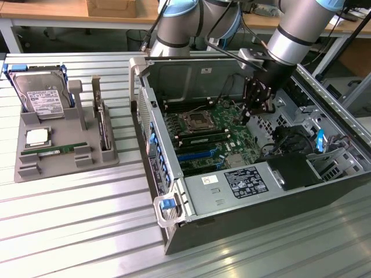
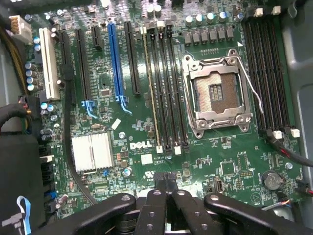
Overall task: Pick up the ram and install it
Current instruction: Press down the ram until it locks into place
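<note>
The ram [image 1: 55, 152] is a thin green stick with a white label, lying flat in the grey holder [image 1: 87, 164] on the exterior view's left, well away from the arm. My gripper [image 1: 253, 113] hangs inside the open computer case [image 1: 232, 191], over the motherboard [image 1: 217, 136]. In the wrist view the gripper [image 2: 165, 180] is shut, its black fingertips [image 2: 172, 179] pressed together with nothing between them. It hovers over the board's edge near the black memory slots [image 2: 168, 88] and the open CPU socket [image 2: 217, 90]. A thin edge-on strip stands in the slot [image 2: 150, 88] beside them.
The holder also carries a silver hard drive [image 1: 40, 92], a square silver CPU chip [image 1: 37, 137] and an upright card [image 1: 102, 121]. A second bank of slots [image 2: 266, 73] lies past the socket. Cables [image 1: 290, 139], a drive cage and the case walls crowd the gripper.
</note>
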